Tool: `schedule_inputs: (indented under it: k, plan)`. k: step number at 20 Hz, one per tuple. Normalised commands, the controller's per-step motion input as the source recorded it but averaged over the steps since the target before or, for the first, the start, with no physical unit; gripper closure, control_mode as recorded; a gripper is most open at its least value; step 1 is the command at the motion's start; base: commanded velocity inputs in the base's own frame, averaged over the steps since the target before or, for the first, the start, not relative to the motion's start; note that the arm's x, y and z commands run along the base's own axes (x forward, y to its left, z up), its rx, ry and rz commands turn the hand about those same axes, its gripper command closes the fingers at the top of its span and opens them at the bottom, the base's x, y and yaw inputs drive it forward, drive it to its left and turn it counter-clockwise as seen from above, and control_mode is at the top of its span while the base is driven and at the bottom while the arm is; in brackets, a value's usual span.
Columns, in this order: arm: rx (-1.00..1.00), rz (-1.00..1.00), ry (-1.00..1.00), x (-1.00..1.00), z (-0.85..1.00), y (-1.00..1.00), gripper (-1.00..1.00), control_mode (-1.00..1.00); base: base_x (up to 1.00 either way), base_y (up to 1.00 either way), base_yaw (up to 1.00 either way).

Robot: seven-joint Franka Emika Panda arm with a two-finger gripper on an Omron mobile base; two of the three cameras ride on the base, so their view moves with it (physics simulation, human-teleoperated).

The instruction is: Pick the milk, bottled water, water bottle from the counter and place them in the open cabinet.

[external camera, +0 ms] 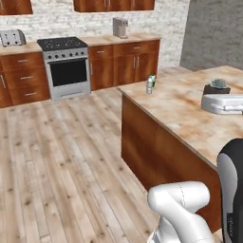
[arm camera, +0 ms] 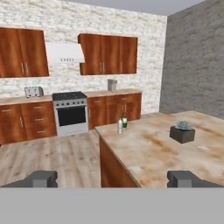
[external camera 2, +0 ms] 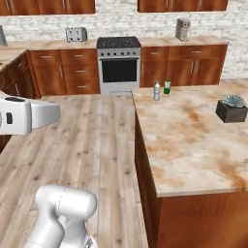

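1. One small clear plastic bottle with a pale label, the bottled water point(external camera 2: 156, 91), stands upright at the far corner of the island, at about 11 o'clock on its top as seen from the right base view; it also shows in the left base view point(external camera: 149, 86) and the hand view point(arm camera: 120, 126).
2. One small green-and-white carton, the milk point(external camera 2: 167, 87), stands just beside the bottle at its 2 o'clock; whether the two touch I cannot tell. In the left base view point(external camera: 153, 79) the bottle half hides it; the hand view point(arm camera: 124, 122) shows it too.
3. One wide island top of beige marble with rust-orange veins, the counter point(external camera 2: 189, 140), carries both.
4. One dark square pot with a grey-green succulent, the potted plant point(external camera 2: 232, 109), sits on the same top at about 3 o'clock, well apart from the pair.
5. One two-finger gripper point(arm camera: 113, 178) hangs released, its dark tips wide apart with nothing between them, well short of both items.
6. At 12 o'clock along the white brick wall: one steel stove point(external camera 2: 119, 64), one silver toaster point(external camera 2: 76, 34), one grey blocky appliance point(external camera 2: 182, 29).
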Motion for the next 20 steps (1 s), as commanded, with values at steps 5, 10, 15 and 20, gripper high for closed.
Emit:
schedule_inputs:
  k: [5, 10, 15, 20]
  plan:
    - [0.00, 0.00, 0.00, 0.00, 0.00, 0.00, -1.00, 1.00, 0.69, 0.52, 0.00]
    - [0.00, 0.00, 0.00, 0.00, 0.00, 0.00, -1.00, 1.00, 0.62, 0.39, 0.00]
    - [0.00, 0.00, 0.00, 0.00, 0.00, 0.00, -1.00, 1.00, 0.51, 0.29, -0.01]
    - [0.00, 0.00, 0.00, 0.00, 0.00, 0.00, -1.00, 1.00, 0.26, 0.24, -0.13]
